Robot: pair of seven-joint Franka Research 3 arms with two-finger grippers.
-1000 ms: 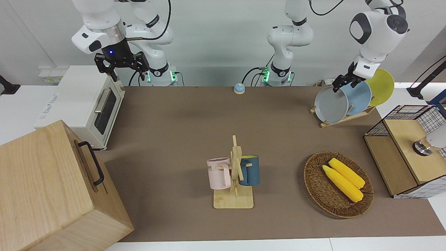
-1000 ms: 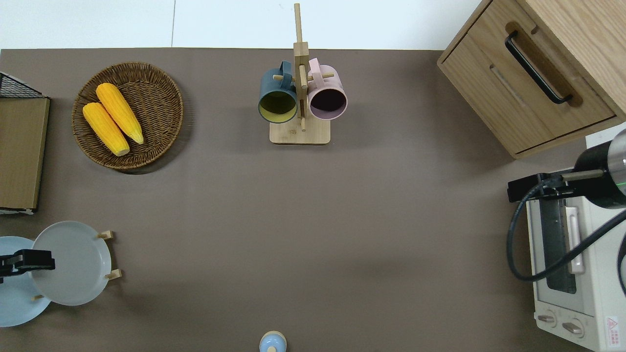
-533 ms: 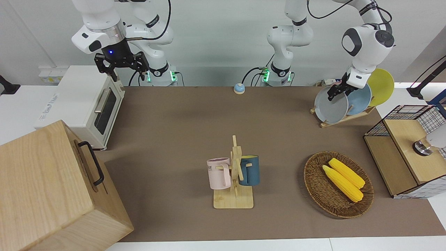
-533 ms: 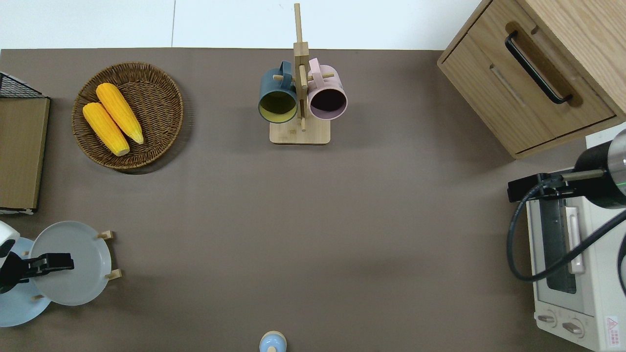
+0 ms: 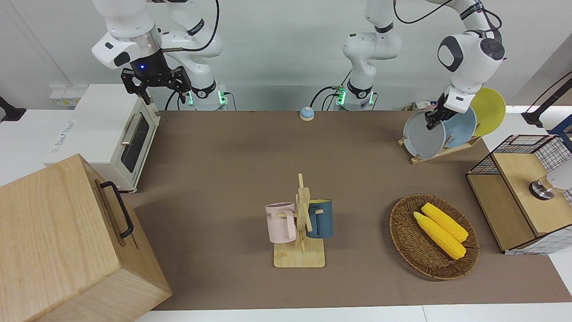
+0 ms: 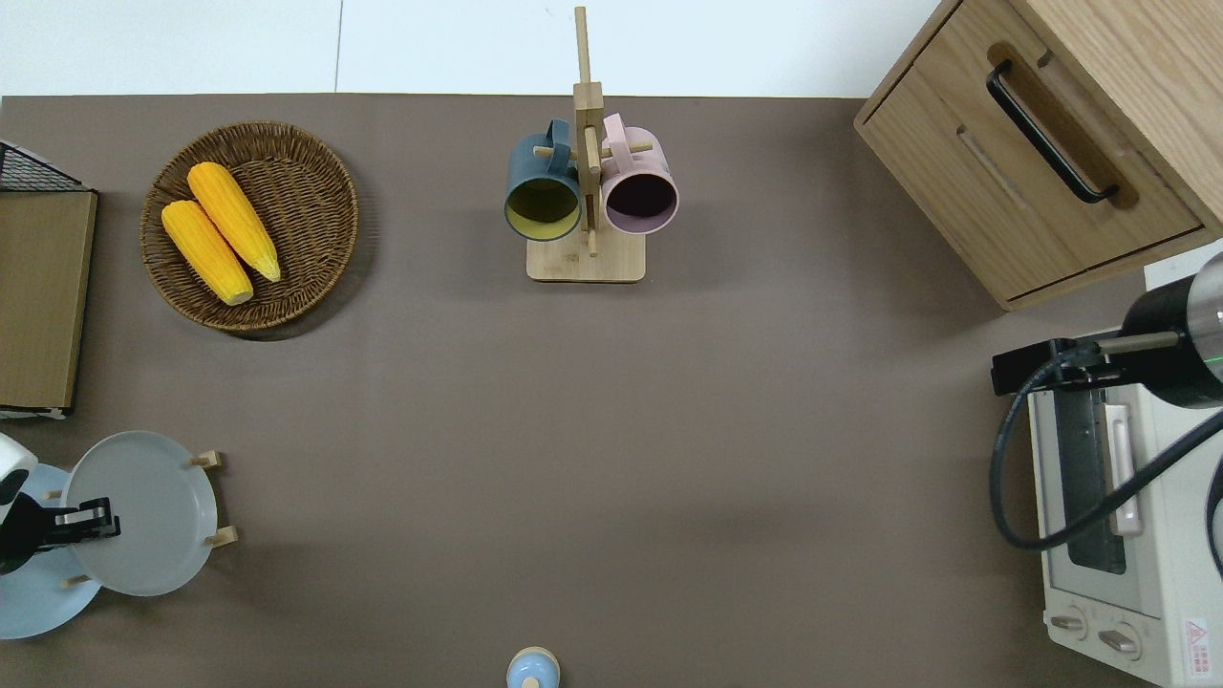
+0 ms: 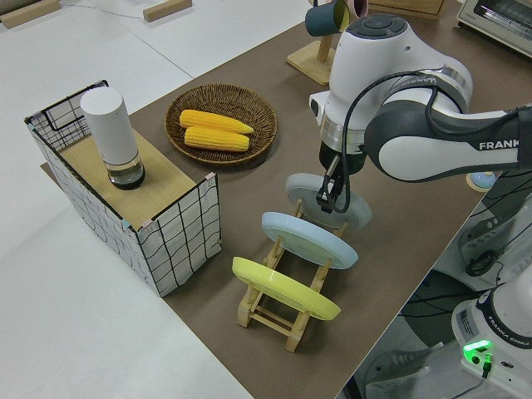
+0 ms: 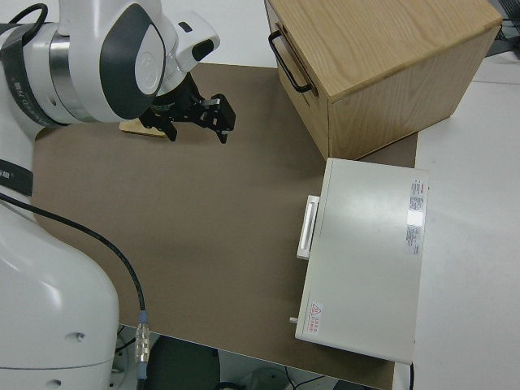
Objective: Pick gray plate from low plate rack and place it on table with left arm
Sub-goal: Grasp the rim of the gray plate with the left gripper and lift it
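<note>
1. The left gripper (image 5: 434,120) is down at the upper rim of the gray plate (image 5: 423,135), fingers (image 7: 326,198) straddling the edge; whether they pinch it yet, I cannot tell.
2. That gray plate leans in the low plate rack (image 5: 440,153), in the slot toward the middle of the table, tilted back on the pegs.
3. Just beside it in the rack sits the light blue plate (image 5: 460,126), then the yellow plate (image 5: 490,109) nearest the table's end.
4. The rack stands on the table (image 5: 232,170) at the left arm's end, close to the robots' edge.
5. Farther from the robots, a wicker basket (image 6: 315,182) holds two corn cobs (image 6: 220,232).
6. A wire crate with a wooden top (image 5: 518,197) sits at that same table end, a white cylinder (image 7: 110,135) standing on it.
7. Mid-table, a wooden mug stand (image 5: 300,237) carries a pink mug (image 5: 280,222) and a blue mug (image 5: 321,218).
8. The right gripper (image 5: 155,84) is parked, its fingers spread apart.
</note>
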